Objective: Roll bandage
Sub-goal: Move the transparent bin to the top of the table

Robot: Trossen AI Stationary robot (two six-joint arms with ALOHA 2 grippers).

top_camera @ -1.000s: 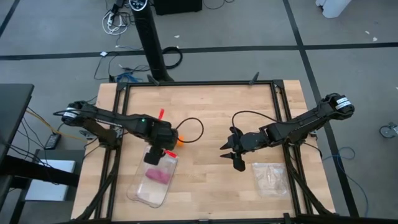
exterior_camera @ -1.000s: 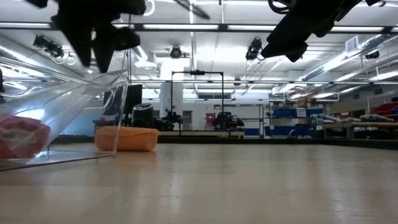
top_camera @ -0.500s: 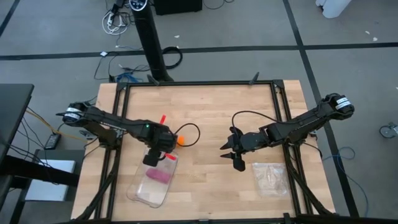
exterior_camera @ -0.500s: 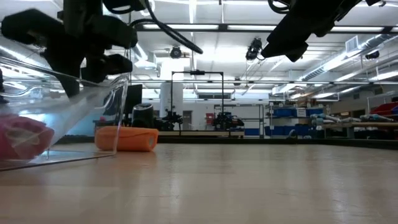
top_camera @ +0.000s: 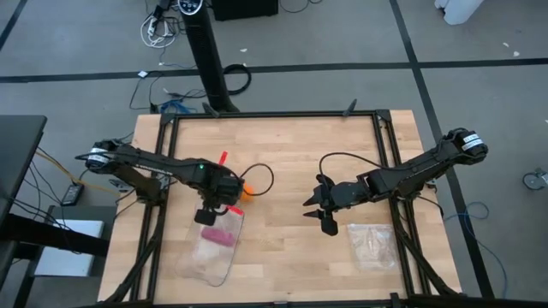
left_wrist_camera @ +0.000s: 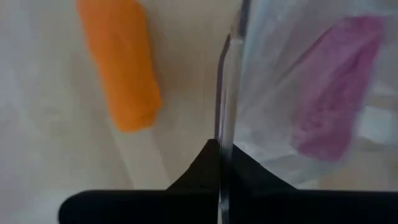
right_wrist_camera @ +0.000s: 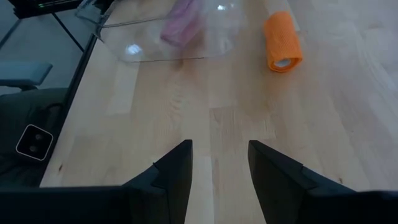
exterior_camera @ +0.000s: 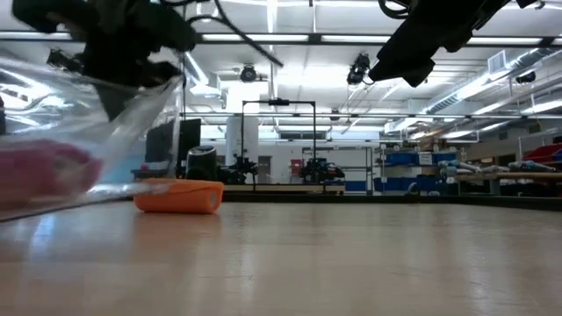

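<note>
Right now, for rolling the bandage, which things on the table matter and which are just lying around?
Job: orange bandage, rolled, lying on the table.

Lying about: clear bag holding a pink bundle, its edge pinched by the left gripper; another clear plastic bag near the right gripper, which is open.

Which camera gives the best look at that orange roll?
The right wrist view: the bandage lies unobstructed, its rolled end visible. The left wrist view shows it blurred, the low view shows it side-on, and the high view shows only a sliver beside the left gripper.
</note>
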